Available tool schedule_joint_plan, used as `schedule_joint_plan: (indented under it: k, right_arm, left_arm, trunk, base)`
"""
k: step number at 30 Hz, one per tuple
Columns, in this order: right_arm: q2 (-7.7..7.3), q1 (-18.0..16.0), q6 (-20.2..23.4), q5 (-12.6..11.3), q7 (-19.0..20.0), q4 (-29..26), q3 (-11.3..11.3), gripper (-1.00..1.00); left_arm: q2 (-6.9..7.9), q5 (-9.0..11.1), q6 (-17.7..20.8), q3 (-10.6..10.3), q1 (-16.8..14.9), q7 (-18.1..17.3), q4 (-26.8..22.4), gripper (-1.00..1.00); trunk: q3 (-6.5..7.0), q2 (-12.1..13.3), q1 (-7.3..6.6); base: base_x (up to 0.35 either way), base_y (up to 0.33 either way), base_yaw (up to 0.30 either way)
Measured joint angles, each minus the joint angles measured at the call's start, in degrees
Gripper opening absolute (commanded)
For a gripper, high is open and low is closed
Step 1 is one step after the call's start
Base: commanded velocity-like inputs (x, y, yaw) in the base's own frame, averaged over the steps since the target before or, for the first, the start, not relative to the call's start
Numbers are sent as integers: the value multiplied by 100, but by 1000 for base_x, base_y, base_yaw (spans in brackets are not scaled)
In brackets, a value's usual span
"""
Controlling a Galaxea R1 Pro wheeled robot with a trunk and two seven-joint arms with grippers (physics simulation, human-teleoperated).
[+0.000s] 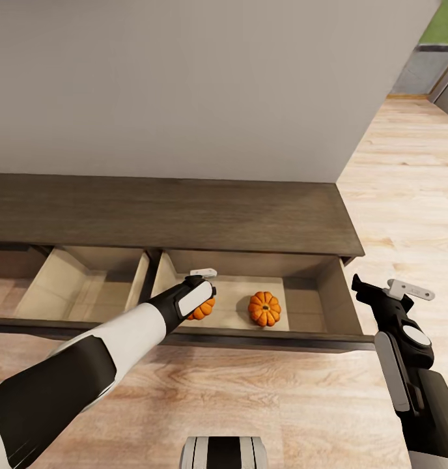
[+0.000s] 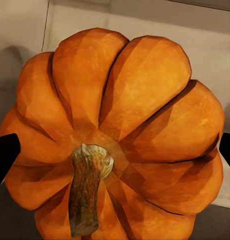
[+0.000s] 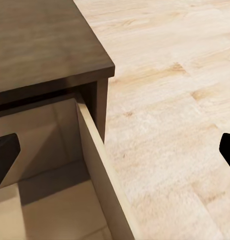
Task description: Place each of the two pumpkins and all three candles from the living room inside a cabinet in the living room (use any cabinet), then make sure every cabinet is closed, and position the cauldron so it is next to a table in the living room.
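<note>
Cabinet [image 1: 185, 215] stood with two drawers open, unclosed. Right drawer [image 1: 302, 303] held one pumpkin [image 1: 264, 308]; second pumpkin [image 2: 120, 135] sat low inside it between parted left gripper [image 1: 201, 301] fingers, seemingly not gripped. Right gripper [image 1: 370, 290] gaped, empty, beside drawer. Candles, cauldron likely pending.

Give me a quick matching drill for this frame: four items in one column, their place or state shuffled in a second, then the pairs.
Items:
1. pumpkin
2. second pumpkin
3. right gripper
4. cabinet top

Place or state:
A. open, above the drawer's outer corner
B. between the left gripper's fingers
C. bare dark wood
D. resting free on the drawer floor

Pairs: 1-D, 2-B, 3-A, 4-C
</note>
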Motion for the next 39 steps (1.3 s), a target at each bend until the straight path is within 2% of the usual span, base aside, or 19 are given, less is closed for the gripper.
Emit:
schedule_joint_plan:
  k: [14, 15, 32, 39]
  right_arm:
    - [0, 0, 5, 0, 0, 0, -6, 100]
    - [0, 0, 5, 0, 0, 0, -7, 100]
    - [0, 0, 5, 2, 0, 0, -2, 100]
    - [0, 0, 5, 0, 0, 0, 0, 100]
  left_arm:
    - [0, 0, -4, 8, 0, -4, -1, -100]
    - [0, 1, -5, 8, 0, -2, -1, 100]
    - [0, -20, 3, 31, 0, 20, -2, 100]
    - [0, -21, 3, 29, 0, 27, -1, 100]
  trunk:
    - [0, 0, 0]
    - [0, 0, 0]
    - [1, 0, 0]
    - [50, 0, 0]
  base:
    - [0, 0, 0]
    - [0, 0, 0]
    - [0, 0, 0]
    - [0, 0, -51]
